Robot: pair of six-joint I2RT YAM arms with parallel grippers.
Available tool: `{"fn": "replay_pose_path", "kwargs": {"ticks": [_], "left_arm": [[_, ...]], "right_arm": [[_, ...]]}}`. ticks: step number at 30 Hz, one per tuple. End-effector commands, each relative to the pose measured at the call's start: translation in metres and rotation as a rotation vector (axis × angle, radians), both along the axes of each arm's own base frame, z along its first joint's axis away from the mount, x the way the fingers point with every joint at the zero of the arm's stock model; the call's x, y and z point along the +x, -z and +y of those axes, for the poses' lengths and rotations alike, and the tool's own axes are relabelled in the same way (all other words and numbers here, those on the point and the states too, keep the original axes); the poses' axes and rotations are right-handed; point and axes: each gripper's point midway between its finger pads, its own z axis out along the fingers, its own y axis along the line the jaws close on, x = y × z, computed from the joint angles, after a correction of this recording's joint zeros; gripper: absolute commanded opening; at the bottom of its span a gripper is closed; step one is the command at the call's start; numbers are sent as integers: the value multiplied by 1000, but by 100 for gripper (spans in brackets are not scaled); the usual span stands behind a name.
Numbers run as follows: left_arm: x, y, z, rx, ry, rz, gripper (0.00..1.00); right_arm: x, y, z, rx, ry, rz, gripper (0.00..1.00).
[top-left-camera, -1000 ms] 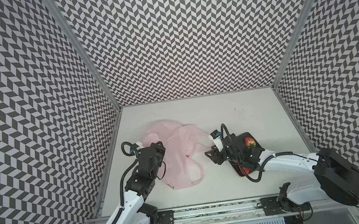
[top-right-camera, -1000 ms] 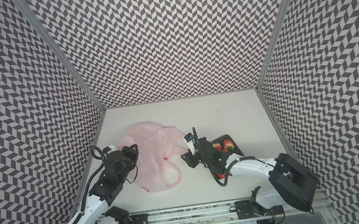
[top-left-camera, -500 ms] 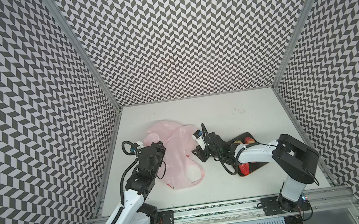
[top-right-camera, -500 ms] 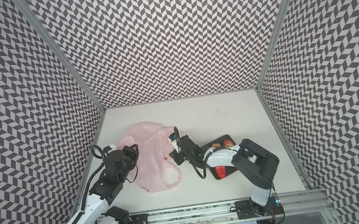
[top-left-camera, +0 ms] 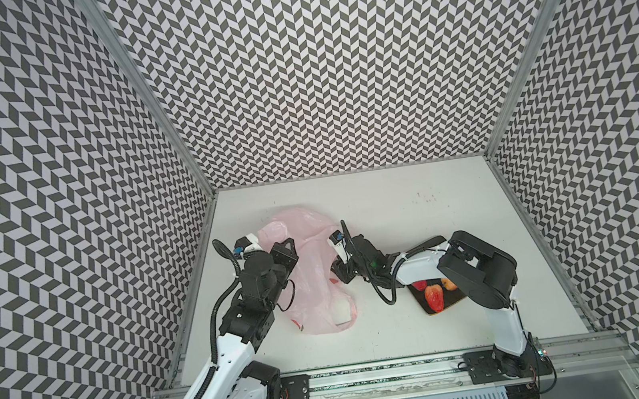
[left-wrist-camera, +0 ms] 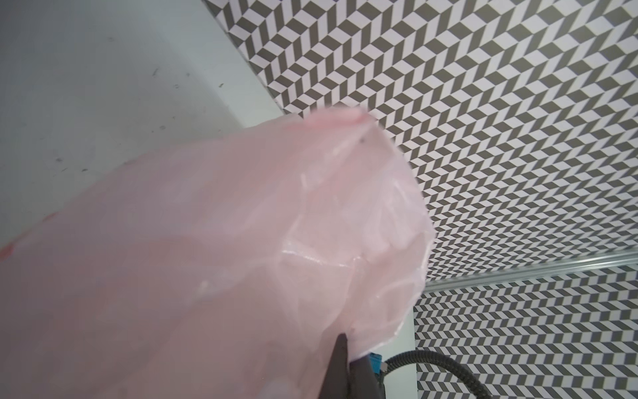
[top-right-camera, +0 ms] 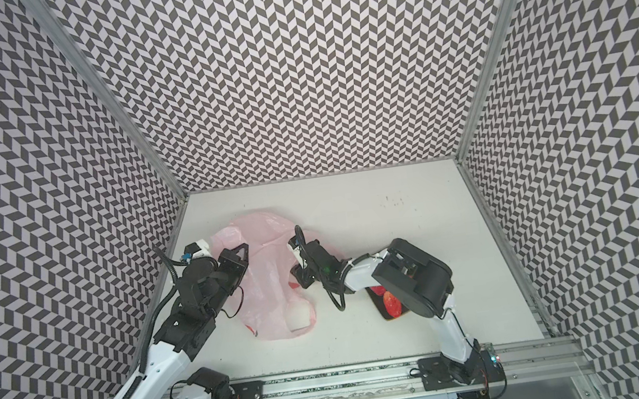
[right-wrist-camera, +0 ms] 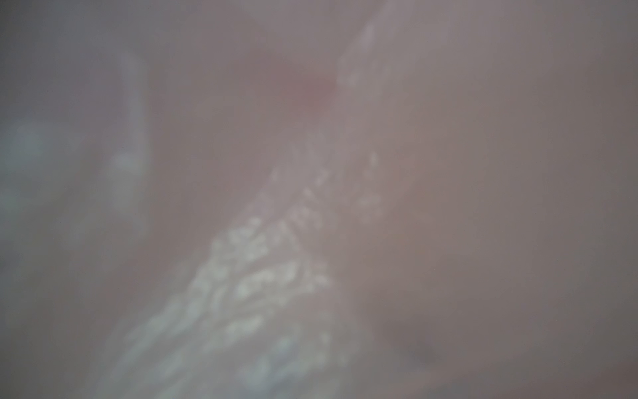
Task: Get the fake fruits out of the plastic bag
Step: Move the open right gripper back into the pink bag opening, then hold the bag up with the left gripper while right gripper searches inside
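Observation:
The pale-pink plastic bag (top-left-camera: 309,260) (top-right-camera: 265,275) is held up over the white table, left of centre in both top views. My left gripper (top-left-camera: 285,249) (top-right-camera: 241,252) is at its left edge, shut on the film. In the left wrist view the plastic bag (left-wrist-camera: 241,241) spreads out from the dark fingertip (left-wrist-camera: 342,345). My right gripper (top-left-camera: 337,278) (top-right-camera: 298,279) presses into the bag's right edge, its jaws hidden by film. The right wrist view shows only blurred pink plastic bag (right-wrist-camera: 448,207). A red strawberry (top-left-camera: 433,296) (top-right-camera: 392,301) and two more fake fruits (top-left-camera: 449,284) lie outside the bag.
The fruits rest on a dark brown board (top-left-camera: 455,301) (top-right-camera: 387,315) right of the bag. My right arm's elbow (top-left-camera: 477,267) hangs over part of it. Patterned walls close in three sides. A metal rail (top-left-camera: 374,373) runs along the front edge.
My right arm has swung left from over the board, and its gripper now sits at the bag's right edge. The left arm and the bag have barely moved.

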Motion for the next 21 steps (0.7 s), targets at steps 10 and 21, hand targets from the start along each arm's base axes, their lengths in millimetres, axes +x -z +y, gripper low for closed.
{"fn": "replay_pose_path", "kwargs": {"ticks": [10,21], "left_arm": [[-8,-54,-19,30,132,-157,0],[-12,-68,-25,13,171,-210,0]], "right_arm": [[-2,-52,1,164,-1,-25,69],[-7,-65,8,286,-8,2,78]]}}
